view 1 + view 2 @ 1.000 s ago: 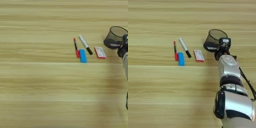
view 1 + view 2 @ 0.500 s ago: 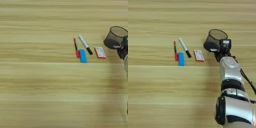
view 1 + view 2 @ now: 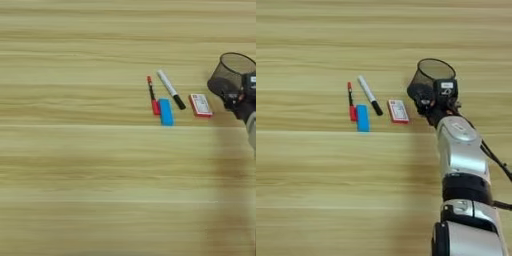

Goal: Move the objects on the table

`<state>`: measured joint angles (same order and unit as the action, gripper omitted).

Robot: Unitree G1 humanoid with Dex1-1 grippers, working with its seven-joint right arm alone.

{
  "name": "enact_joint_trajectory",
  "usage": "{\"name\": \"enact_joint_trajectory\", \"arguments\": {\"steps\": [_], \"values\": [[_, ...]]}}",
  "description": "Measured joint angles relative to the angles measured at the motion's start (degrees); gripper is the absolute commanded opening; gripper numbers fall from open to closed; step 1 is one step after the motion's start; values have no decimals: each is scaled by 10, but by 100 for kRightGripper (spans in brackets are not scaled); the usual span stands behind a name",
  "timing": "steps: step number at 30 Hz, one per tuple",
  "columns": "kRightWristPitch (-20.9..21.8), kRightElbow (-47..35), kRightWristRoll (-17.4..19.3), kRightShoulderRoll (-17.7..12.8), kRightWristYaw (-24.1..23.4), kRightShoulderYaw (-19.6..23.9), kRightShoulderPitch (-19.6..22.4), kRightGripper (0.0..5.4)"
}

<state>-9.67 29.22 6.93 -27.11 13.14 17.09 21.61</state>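
Note:
Four small objects lie in a cluster on the light-wood table [image 3: 75,175]. From left to right they are a thin red pen [image 3: 350,100], a blue block [image 3: 362,118], a white marker with a black cap [image 3: 369,94] and a flat red-and-white card box [image 3: 398,110]. The block touches the pen's lower end. My right gripper [image 3: 423,100] reaches in from the bottom right on its silver forearm [image 3: 461,145]. It sits right of the card box, up against the base of a black mesh cup [image 3: 432,75]. The gripper's dark shape merges with the cup.
The black mesh cup [image 3: 235,70] stands at the right side of the table, just right of the card box [image 3: 200,105]. Bare wood stretches to the left and toward the near edge.
The forearm has drawn back a little toward the near edge, bringing the gripper slightly to the left. The four small objects have not moved.

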Motion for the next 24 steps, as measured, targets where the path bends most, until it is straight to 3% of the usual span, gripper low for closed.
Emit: {"name": "enact_joint_trajectory", "arguments": {"steps": [6, 9, 18, 24], "values": [[-41, -52, 13, 12, 21, -9, -24, 378], [-63, -79, 19, 18, 36, -14, -30, 434], [-100, -99, 8, 27, 53, -54, -47, 539], [-111, -99, -11, 27, 55, -67, -48, 539]]}}
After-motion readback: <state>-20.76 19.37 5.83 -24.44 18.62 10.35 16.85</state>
